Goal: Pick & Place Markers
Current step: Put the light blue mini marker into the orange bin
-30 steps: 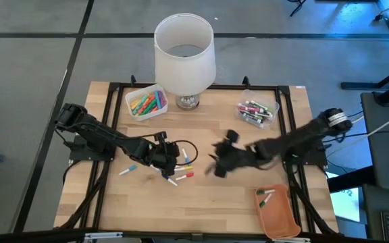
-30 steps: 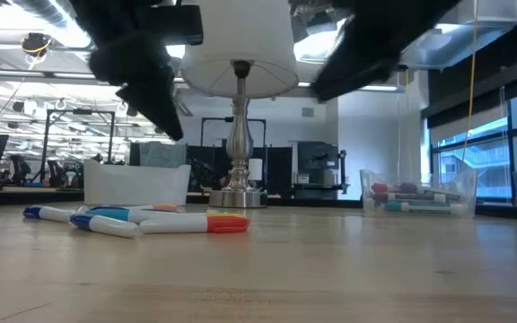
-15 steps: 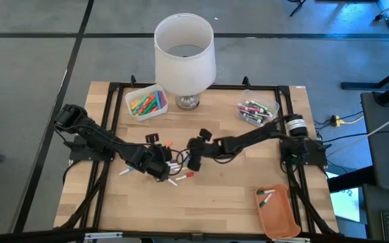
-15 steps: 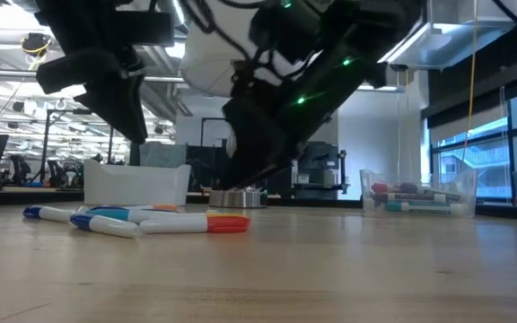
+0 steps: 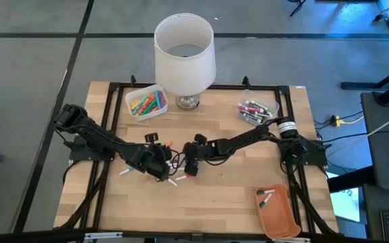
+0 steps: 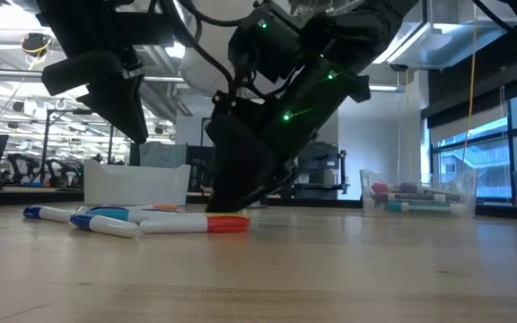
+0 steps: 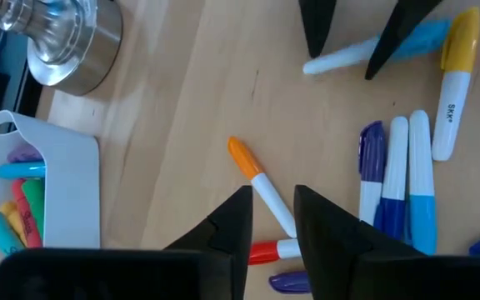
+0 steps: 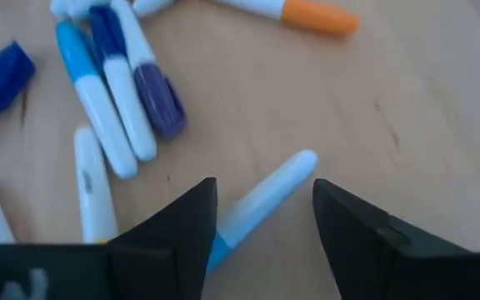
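Note:
Several short white-bodied markers (image 5: pixel 175 173) with blue, purple, orange, red and yellow caps lie flat in a loose cluster at the table's middle, and they also show as markers (image 6: pixel 151 221) in the low view. My right gripper (image 8: pixel 263 187) is open and low at the tabletop. Its fingers stand on either side of a light-blue marker (image 8: pixel 257 204), across it. That marker (image 7: pixel 411 40) lies flat on the wood. My left gripper (image 7: pixel 272 212) is open by a narrow gap and hangs above an orange-capped marker (image 7: pixel 257 171), well off the table in the low view.
A lamp with a white shade (image 5: pixel 184 48) stands at the far middle. A white bin of coloured markers (image 5: pixel 146 101) sits to its left, a clear bin of markers (image 5: pixel 256 111) to its right. An orange tray (image 5: pixel 279 214) holding two markers sits at the near right corner.
My right arm has swung from the table's right toward its left, reaching the marker cluster, and has come down to the tabletop over the light-blue marker. My left gripper has drawn back a little toward the left. The markers have stayed put.

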